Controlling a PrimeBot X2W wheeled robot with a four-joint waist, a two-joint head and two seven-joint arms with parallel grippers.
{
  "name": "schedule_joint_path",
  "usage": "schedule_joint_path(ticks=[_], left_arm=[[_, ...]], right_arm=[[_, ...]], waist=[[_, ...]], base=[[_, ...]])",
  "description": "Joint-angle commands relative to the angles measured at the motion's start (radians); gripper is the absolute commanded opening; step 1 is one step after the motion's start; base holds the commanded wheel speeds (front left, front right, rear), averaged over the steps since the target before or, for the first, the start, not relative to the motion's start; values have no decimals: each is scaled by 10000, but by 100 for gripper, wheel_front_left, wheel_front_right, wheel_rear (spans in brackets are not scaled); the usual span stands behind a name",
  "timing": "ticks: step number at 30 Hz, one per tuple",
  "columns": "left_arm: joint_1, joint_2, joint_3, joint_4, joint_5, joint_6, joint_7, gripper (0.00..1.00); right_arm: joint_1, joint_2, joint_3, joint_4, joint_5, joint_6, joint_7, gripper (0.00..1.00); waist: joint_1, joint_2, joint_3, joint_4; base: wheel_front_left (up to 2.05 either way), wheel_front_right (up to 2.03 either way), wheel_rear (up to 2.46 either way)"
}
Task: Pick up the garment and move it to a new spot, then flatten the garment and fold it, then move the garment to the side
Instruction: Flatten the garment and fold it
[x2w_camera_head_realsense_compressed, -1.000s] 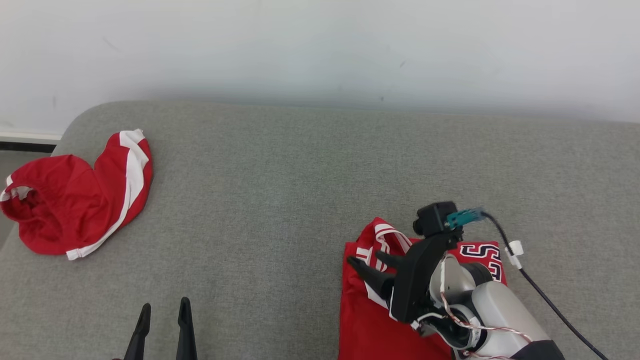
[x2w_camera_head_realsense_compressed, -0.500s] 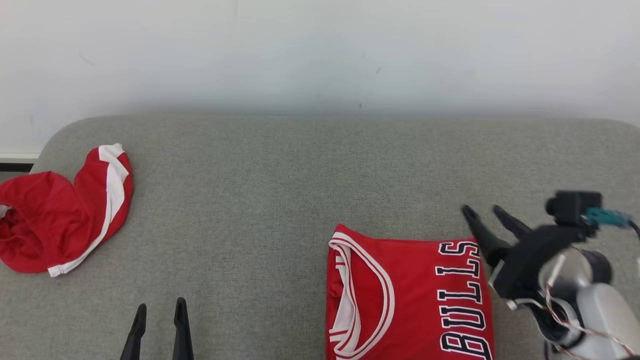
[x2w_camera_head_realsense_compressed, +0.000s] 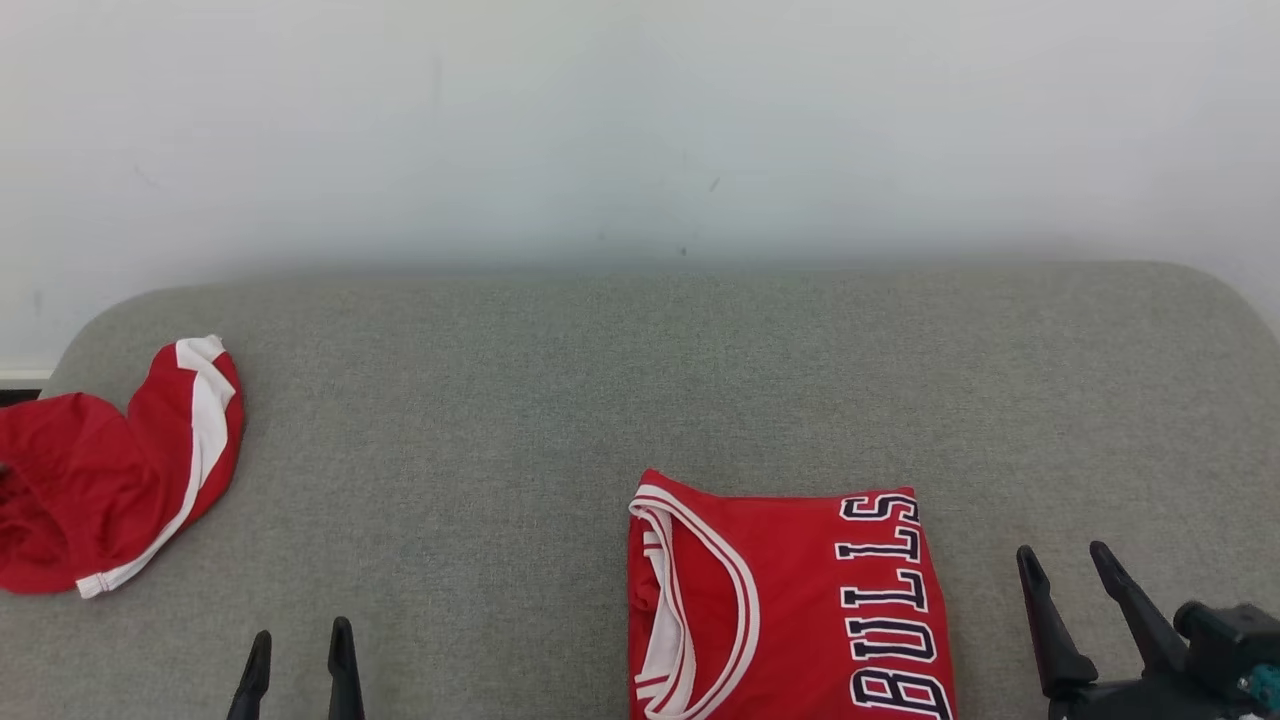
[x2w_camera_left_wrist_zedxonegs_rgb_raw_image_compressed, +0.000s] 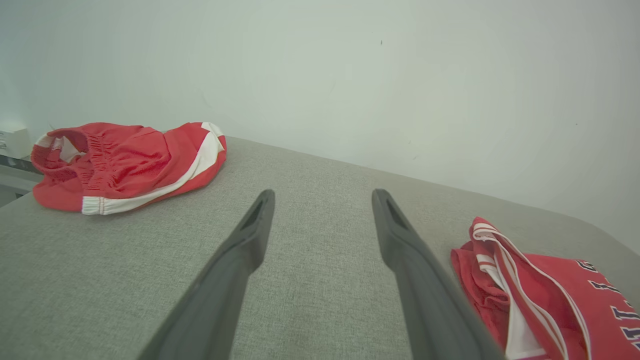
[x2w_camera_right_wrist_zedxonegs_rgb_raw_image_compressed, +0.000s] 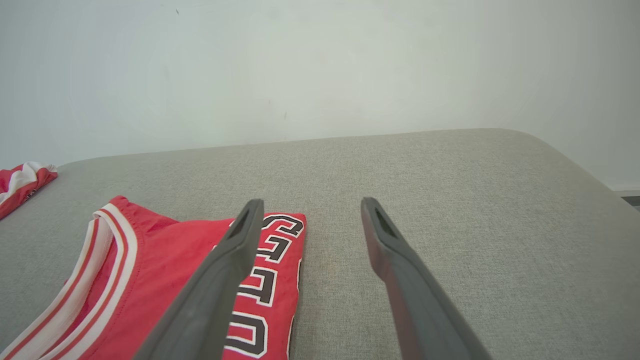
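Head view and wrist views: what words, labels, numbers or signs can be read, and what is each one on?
"BULLS": on the folded red jersey, in dark letters edged in white, running along its right side in the head view.
Red and white shorts: no writing can be read on them.
No other text can be read.

Left gripper (x2w_camera_head_realsense_compressed: 302, 640): low at the left of the head view, both fingers pointing straight up, jaws spread wide, nothing between them.
Right gripper (x2w_camera_head_realsense_compressed: 1062, 558): low at the right, fingers leaning slightly leftward, jaws spread wide, empty.
Right wrist (x2w_camera_head_realsense_compressed: 1225, 640): dark mount behind the fingers, teal part at its edge.
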Motion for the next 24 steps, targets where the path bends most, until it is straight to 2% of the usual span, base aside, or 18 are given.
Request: schedule_joint_path(ticks=[1, 7, 16, 24], left_arm=[[23, -6, 71, 16, 46, -61, -26, 100], [4, -6, 265, 258, 149, -155, -26, 100], [241, -5, 358, 790, 116, -255, -26, 100], [388, -5, 395, 782, 81, -297, -26, 100]], right_arm=[[199, 9, 21, 14, -141, 7, -350, 100], [769, 255, 306, 286, -284, 7, -1312, 100], [889, 421, 772, 790, -86, 7, -1514, 100], [795, 362, 959, 878, -139, 7, -1506, 100]], waist=[[1, 0, -172, -174], [1, 0, -409, -472], [1, 0, -624, -701], [1, 0, -665, -615]], base=[[0, 0, 0], [0, 0, 0], [0, 0, 0], [0, 0, 0]])
